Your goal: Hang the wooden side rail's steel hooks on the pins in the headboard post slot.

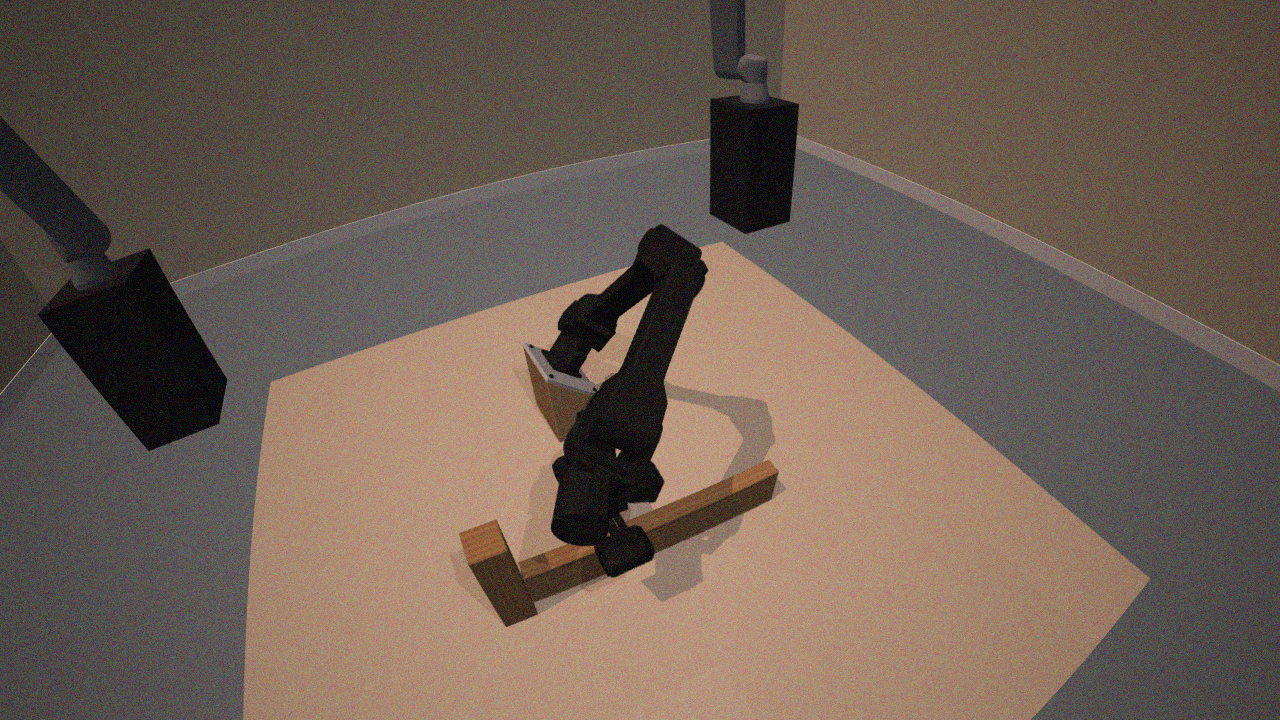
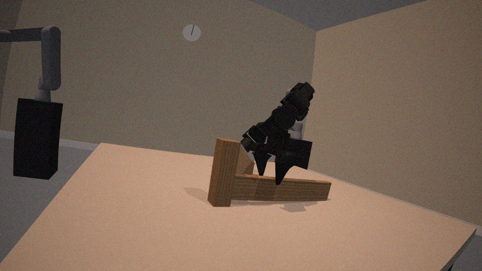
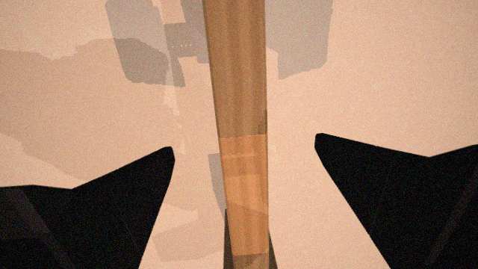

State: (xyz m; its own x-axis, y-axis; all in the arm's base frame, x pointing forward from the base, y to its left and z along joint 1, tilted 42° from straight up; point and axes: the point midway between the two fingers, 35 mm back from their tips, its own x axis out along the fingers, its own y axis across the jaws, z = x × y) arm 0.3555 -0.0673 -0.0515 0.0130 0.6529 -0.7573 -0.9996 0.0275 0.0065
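The wooden headboard post point(image 1: 496, 568) point(image 2: 224, 171) stands upright on the table point(image 1: 895, 555) point(image 2: 134, 209). The wooden side rail point(image 1: 716, 501) point(image 2: 303, 190) point(image 3: 235, 75) meets the post's side with one end. Its far end rests on the table. The hooks and pins are hidden inside the joint. My gripper point(image 1: 617, 537) point(image 2: 269, 178) point(image 3: 244, 146) is open. Its fingers straddle the rail a short way from the post, clear of the wood on both sides in the wrist view.
The arm's wooden wedge base point(image 1: 554, 398) stands behind the rail. Grey robot arms on black pedestals stand at the left point(image 1: 134, 349) point(image 2: 35, 138) and at the back point(image 1: 753, 161). The table's edge runs along the right.
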